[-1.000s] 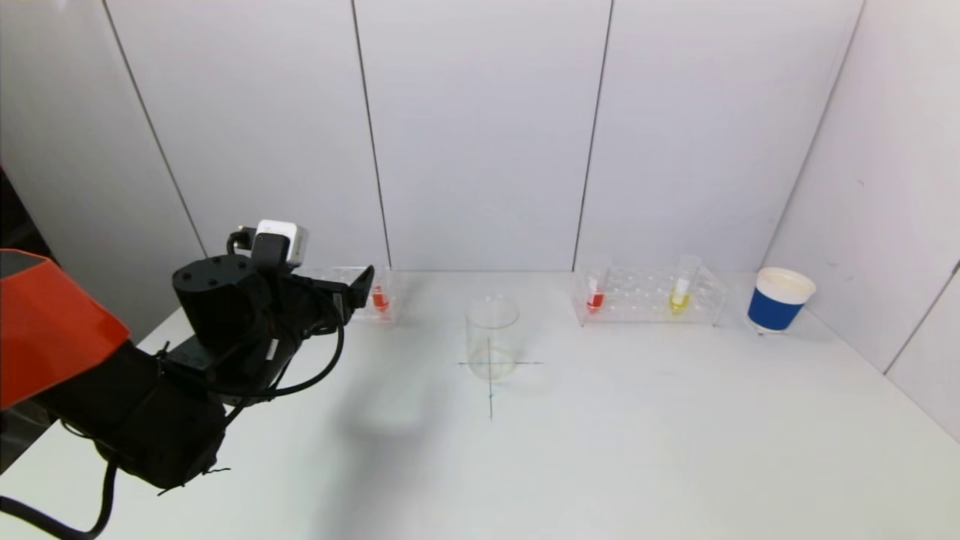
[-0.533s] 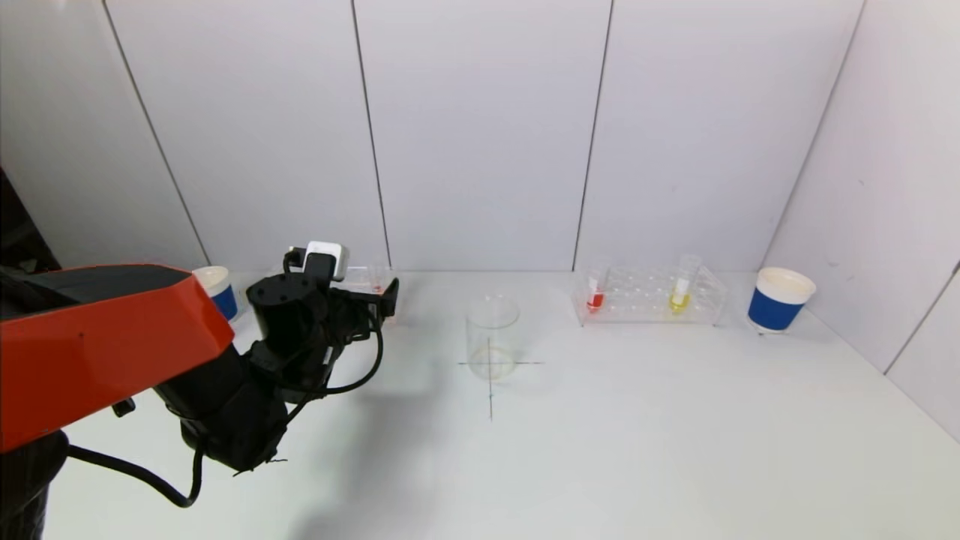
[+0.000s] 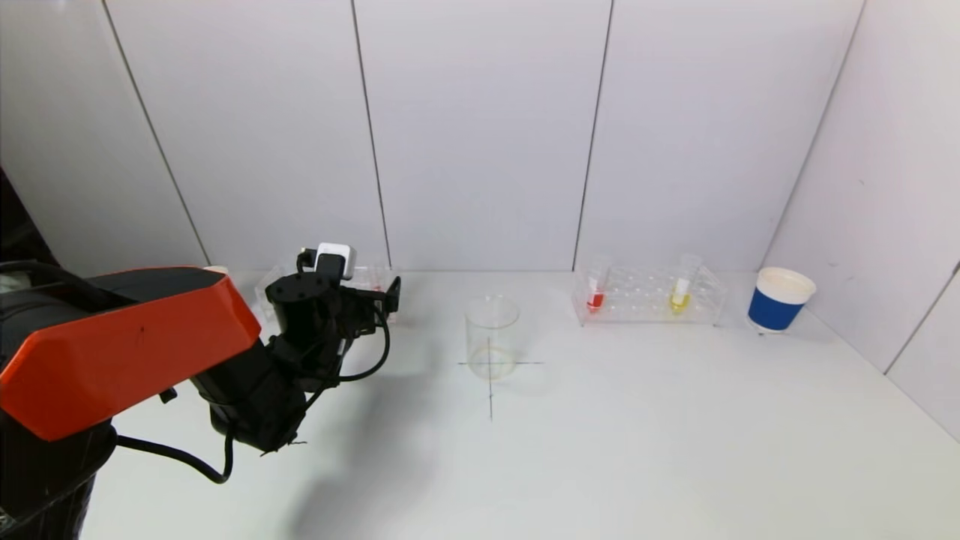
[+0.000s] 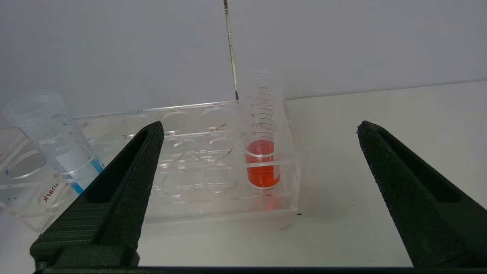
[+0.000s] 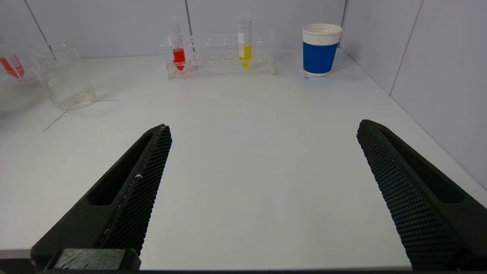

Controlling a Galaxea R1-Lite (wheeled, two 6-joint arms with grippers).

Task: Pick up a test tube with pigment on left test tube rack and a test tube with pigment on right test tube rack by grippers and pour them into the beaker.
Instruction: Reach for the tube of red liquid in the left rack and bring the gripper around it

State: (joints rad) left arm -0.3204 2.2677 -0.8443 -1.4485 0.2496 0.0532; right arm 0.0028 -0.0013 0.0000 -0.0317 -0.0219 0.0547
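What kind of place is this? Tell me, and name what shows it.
Probably a mock chemistry-lab bench set up for robot trials. Clear racks hold test tubes of red and yellow pigment, a glass beaker sits on a cross marked on the white table, and plain white panels enclose it.

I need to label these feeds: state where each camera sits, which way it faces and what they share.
Head view: high on the torso, facing forward and down at the table; shows the left arm and left gripper.
Left wrist view: behind the open fingers, facing the left rack and its red tube.
Right wrist view: behind the right gripper, facing the right rack.
Shared: head and right wrist both show the beaker.
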